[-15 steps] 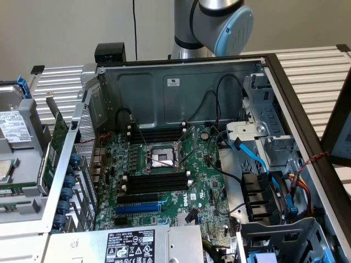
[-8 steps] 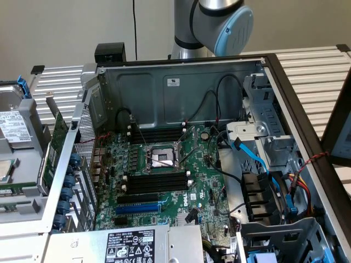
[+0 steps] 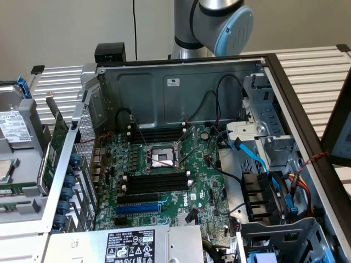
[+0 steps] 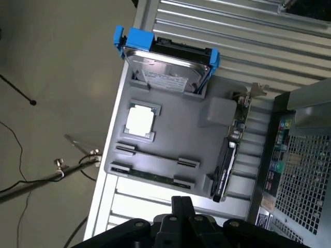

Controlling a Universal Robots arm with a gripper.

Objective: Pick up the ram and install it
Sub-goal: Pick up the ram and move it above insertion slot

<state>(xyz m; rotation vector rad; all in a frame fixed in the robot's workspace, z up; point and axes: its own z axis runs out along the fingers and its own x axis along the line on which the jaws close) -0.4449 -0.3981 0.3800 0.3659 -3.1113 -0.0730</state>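
– Ram (image 4: 152, 177) first: where is it?
– Standing on its long edge in the grey tray (image 4: 170, 129), in the holder along the tray edge nearest the pincer (image 4: 182, 200). The square processor (image 4: 139, 120) sits between it and the hard drive (image 4: 165, 72). It is not yet picked up.
– And the pincer?
– Closed, nothing between its fingers, and apart from the stick.
– Take me across the exterior view.
– Far left is the tray (image 3: 24, 216), with the hard drive (image 3: 11, 129) on it. Next comes an upright green expansion card (image 3: 55, 148) at the tray's side. In the centre frame, the open computer case (image 3: 181, 87) lies on the ribbed worktop (image 3: 312, 71). Its motherboard (image 3: 205, 164) faces up, with black memory slots (image 3: 156, 181) just below the processor socket (image 3: 160, 157). To the right are blue and black cables (image 3: 258, 159). The arm (image 3: 219, 22) stands at upper centre, behind the case.
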